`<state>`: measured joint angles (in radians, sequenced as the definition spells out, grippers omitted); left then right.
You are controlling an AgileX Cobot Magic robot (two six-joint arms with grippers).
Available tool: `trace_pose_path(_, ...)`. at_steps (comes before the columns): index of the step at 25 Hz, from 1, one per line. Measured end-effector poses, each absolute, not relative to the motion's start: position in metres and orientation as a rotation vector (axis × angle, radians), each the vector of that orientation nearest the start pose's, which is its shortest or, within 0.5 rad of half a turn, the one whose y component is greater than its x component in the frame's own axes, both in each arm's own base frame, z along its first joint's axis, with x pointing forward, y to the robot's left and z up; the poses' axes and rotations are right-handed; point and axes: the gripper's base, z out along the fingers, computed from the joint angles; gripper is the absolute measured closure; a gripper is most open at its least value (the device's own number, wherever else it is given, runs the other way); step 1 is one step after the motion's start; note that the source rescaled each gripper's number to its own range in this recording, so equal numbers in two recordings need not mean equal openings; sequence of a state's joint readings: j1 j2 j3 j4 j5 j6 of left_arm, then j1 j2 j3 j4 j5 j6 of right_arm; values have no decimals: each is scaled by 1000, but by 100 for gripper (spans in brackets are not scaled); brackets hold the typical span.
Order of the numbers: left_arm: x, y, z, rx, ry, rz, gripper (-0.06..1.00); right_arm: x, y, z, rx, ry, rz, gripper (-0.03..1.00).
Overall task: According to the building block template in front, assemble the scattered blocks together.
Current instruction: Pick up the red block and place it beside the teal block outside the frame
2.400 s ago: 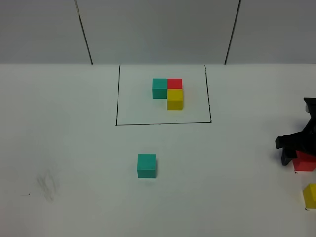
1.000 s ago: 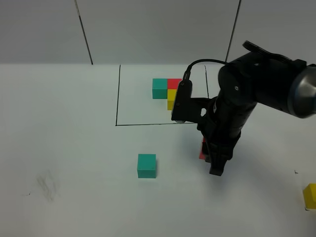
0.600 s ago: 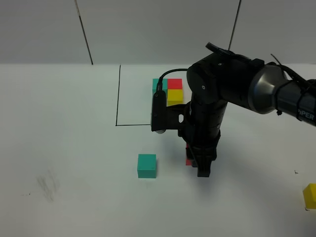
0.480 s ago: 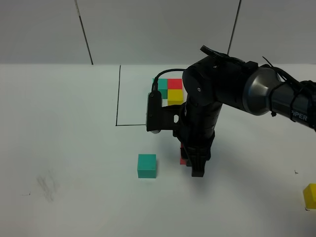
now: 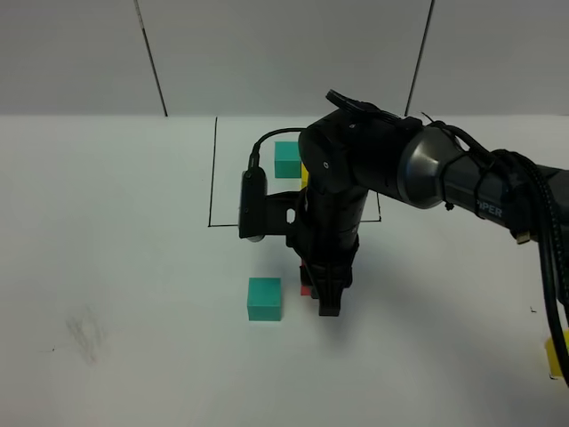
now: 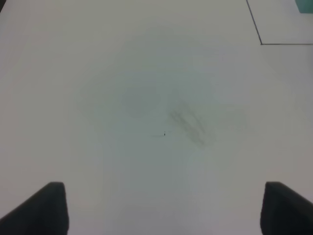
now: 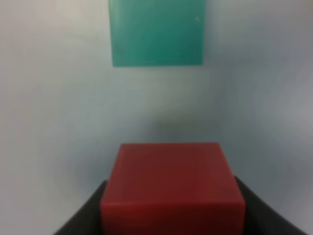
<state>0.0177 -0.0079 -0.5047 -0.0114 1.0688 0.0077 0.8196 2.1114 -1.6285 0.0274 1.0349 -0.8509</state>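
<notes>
Table (image 5: 124, 267): white and plain, with a faint grey smudge (image 5: 84, 334) near its left front.
Template (image 5: 286, 160): sat at the back inside a black outline (image 5: 212, 178); only its teal corner showed clearly, the rest hidden behind the right arm (image 5: 356, 169).
Teal block (image 5: 264, 298): lay flat in front of the outline.
Right gripper (image 5: 325, 301): was clamped on the red block (image 7: 171, 188), just right of the teal block, not touching it.
Yellow block (image 5: 557, 356): lay at the far right edge, well apart.
Left gripper (image 6: 164, 208): fingers stood wide apart above the table.
</notes>
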Motion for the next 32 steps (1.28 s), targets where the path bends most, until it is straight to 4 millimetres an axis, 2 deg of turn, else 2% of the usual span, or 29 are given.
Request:
trace_pose_path(17,-7,-1,278,-10,2040,2,13,296,326,154,-2192,2038,76,92)
trace_pose_path(26,-7,-1,278,-10,2040,2,13,292,332,154,-2198,2008,88,92)
trace_pose_path(32,-7,-1,278,-10,2040,2,13,290,335,147,-2214,2013,113,92)
